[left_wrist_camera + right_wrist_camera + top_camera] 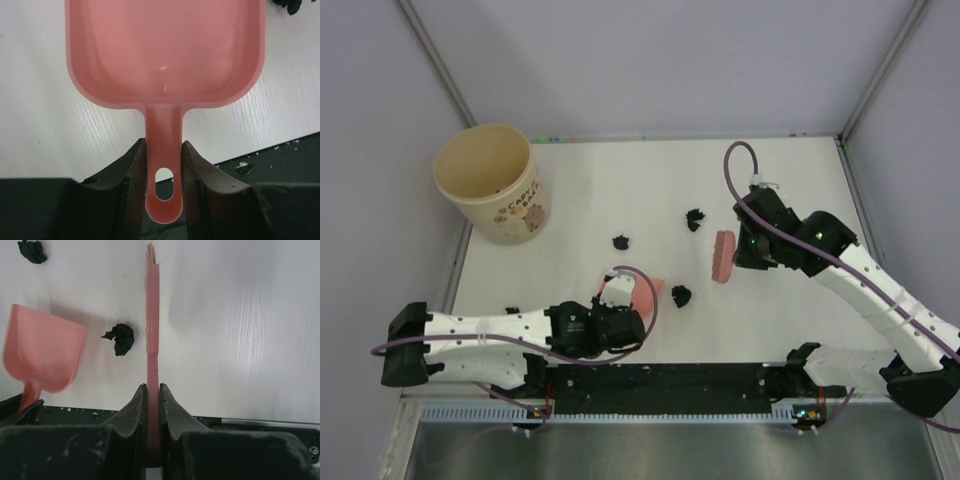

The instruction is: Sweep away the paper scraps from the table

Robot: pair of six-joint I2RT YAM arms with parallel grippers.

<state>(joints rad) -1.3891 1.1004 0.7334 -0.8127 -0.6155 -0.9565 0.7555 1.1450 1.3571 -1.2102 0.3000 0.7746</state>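
White table (800,200); cup (515,215) lettering blurred; left pincer (163,146) tight on dustpan (165,50); right pincer (152,388) tight on brush (152,315)

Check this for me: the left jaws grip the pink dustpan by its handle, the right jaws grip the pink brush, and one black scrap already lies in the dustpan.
Not quite: the pink dustpan is empty, as the left wrist view shows. The black scraps lie on the table. The left jaws do grip its handle, and the right jaws the pink brush.
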